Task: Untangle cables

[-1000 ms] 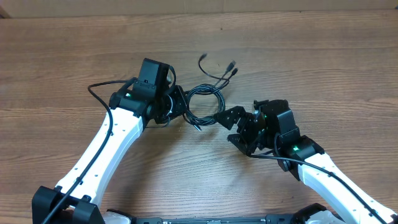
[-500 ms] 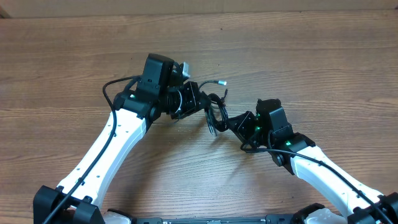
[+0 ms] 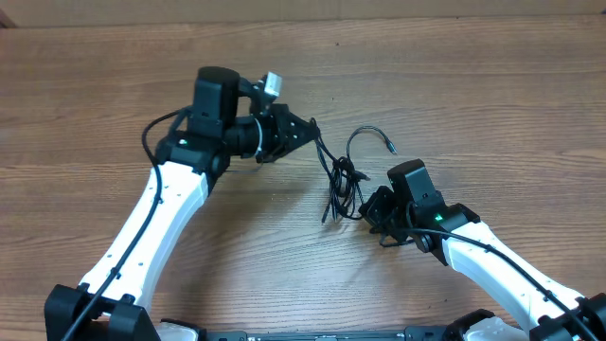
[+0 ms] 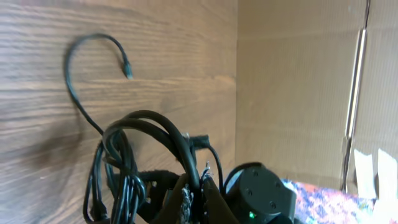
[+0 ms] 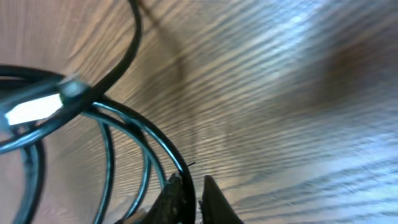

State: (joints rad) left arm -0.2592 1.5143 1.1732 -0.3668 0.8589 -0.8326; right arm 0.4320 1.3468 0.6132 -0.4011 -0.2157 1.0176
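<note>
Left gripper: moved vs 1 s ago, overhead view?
Yes. The left gripper, shut on the cables, has shifted toward the far edge of the table and to image right.

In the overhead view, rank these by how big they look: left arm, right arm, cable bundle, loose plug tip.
Largest: left arm.
Next: right arm, though the frame edge cuts it off, so these two are unsure.
Then: cable bundle.
Smallest: loose plug tip.

I count two robot arms, the left arm (image 3: pixel 156 213) and the right arm (image 3: pixel 502 270). There are two tools, the left tool (image 3: pixel 305 128) and the right tool (image 3: pixel 367 210). There is one bunch of cables (image 3: pixel 339 178), and how many are in it I cannot tell. There is one counter (image 3: pixel 492 85).
</note>
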